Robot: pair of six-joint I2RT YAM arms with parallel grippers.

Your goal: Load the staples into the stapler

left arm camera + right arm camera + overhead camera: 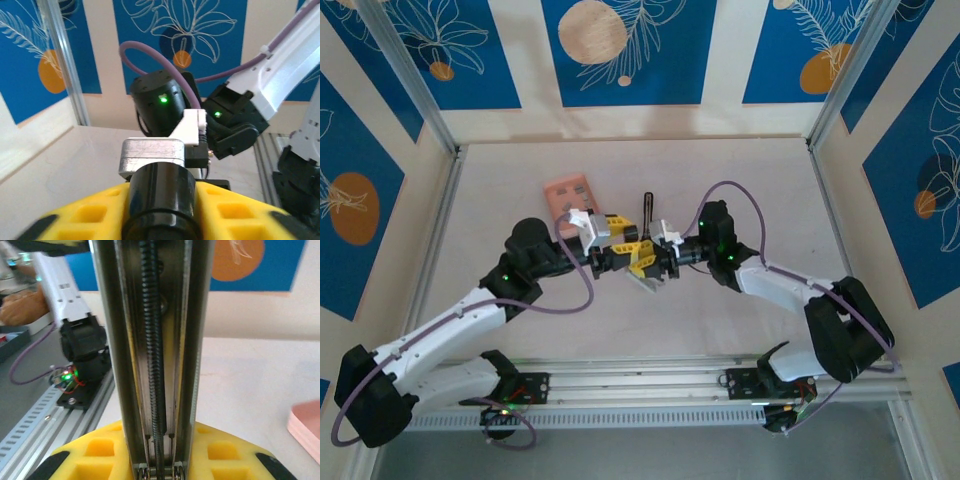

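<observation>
stapler (647, 210): held up above mid-counter (750, 180) between both pincers, black bar pointing toward the far edge.
right pincer (653, 263): clamping narrow on the stapler's silvery rail (155, 365).
left pincer (625, 252): yellow fingers (235, 215) flanking a black part (160, 200); cannot tell whether it is gripping.
pink staple box (570, 198): lying flat, left of centre, toward the far edge.

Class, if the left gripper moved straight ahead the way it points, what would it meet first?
The black and silvery stapler lies right between the left gripper's yellow fingers, so it meets that first. Next in line, apparently close behind, is the right arm's black wrist; depth is unclear.
</observation>
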